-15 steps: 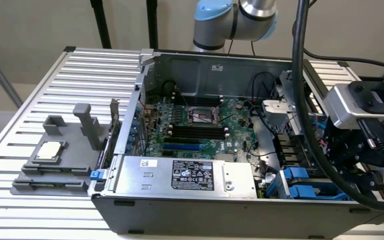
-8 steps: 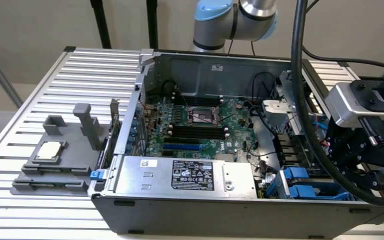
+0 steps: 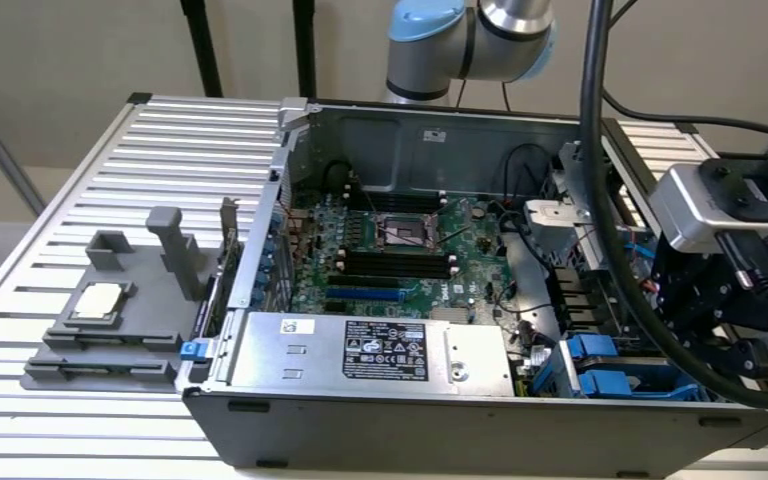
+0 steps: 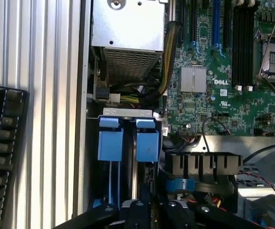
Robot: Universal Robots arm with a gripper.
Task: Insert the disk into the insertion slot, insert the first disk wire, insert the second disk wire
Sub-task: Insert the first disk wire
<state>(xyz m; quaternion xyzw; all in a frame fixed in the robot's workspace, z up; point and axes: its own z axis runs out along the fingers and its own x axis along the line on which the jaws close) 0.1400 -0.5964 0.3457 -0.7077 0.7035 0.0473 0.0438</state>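
Your hand [image 4: 147,210] is not fully shut (whether it pinches anything, I cannot tell), near the disk [image 4: 147,143], which seems to sit in the insertion slot [image 4: 127,112]. I judge this the insertion step; it calls for a straight, gentle push.

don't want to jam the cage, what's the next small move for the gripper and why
Probably a short, slow advance straight toward the cage, then a check. The gripper is not fully shut and sits close to the two blue carriers, which stand side by side in the cage. Whether it grips one I cannot tell, so a larger move seems risky.
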